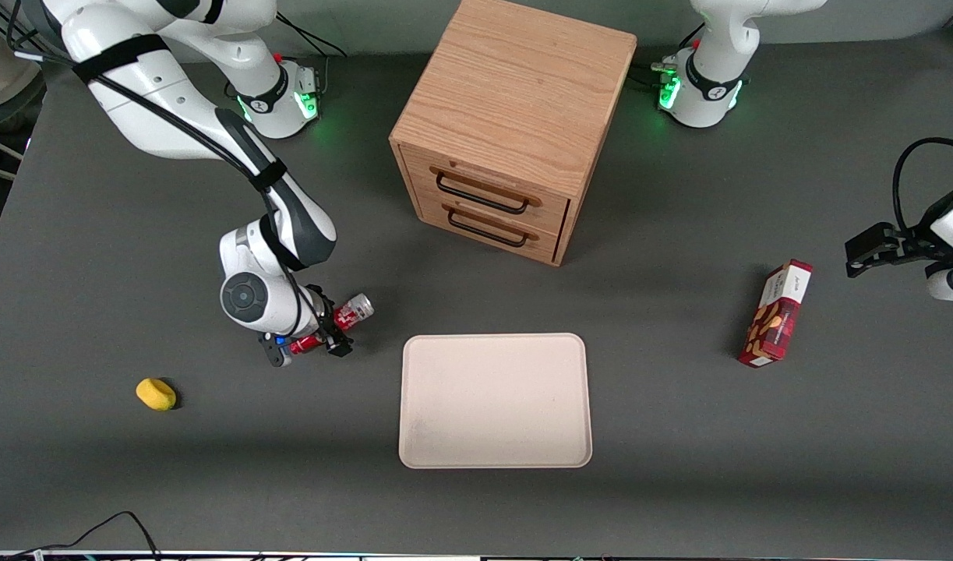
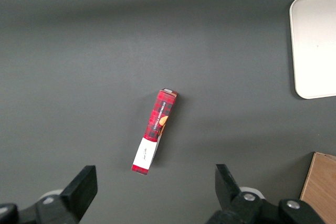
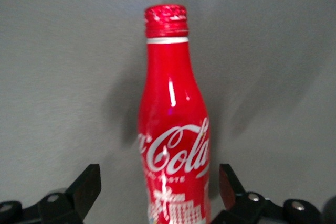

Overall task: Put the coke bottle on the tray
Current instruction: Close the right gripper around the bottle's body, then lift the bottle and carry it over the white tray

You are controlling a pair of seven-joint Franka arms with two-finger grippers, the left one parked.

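The coke bottle (image 1: 342, 317) is red with white script and lies on its side on the dark table, its silver base end pointing toward the wooden cabinet. In the right wrist view the coke bottle (image 3: 173, 129) shows its red cap and script. My gripper (image 1: 307, 351) is low over the bottle, with its fingers open on either side of the body; one finger (image 3: 229, 184) is close to the bottle, the other (image 3: 90, 184) stands well apart. The beige tray (image 1: 492, 405) lies flat and bare, beside the bottle toward the parked arm's end; its corner also shows in the left wrist view (image 2: 315, 45).
A wooden two-drawer cabinet (image 1: 507, 117) stands farther from the front camera than the tray. A red snack box (image 1: 776, 315), also in the left wrist view (image 2: 155, 129), lies toward the parked arm's end. A small yellow object (image 1: 156, 393) lies toward the working arm's end.
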